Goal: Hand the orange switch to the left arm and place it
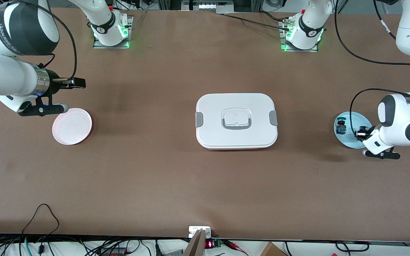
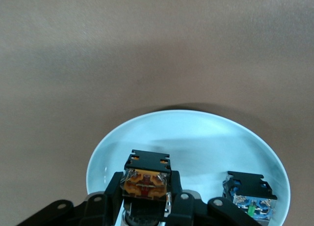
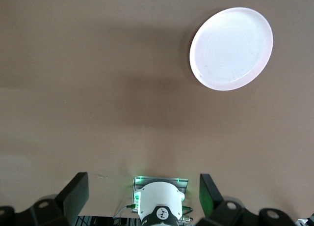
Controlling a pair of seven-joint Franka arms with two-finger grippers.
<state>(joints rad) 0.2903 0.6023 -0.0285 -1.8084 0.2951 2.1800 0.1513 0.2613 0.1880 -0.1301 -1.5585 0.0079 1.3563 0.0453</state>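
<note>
Pale blue plate at the left arm's end of the table, carrying two small parts. In it: the orange switch, black-bodied with an orange and clear block, pinched between the fingers of the left gripper, jaws closed to the width of the switch body. Just beside it on the same plate, apart from the gripper: a small black switch with blue-green parts, untouched. Cannot tell whether the orange switch rests on the plate or sits just clear of it.

White box at mid-table, lid on, grey clips at both short sides, recessed handle in the centre, a thin reddish edge along the base nearest the front camera. Well apart from both plates.

Pink-white plate toward the right arm's end, nothing in it (smooth, with faint rings in the right wrist view). Right gripper up in the air over bare brown table beside that plate, fingers spread wide, holding nothing; arm moving.
</note>
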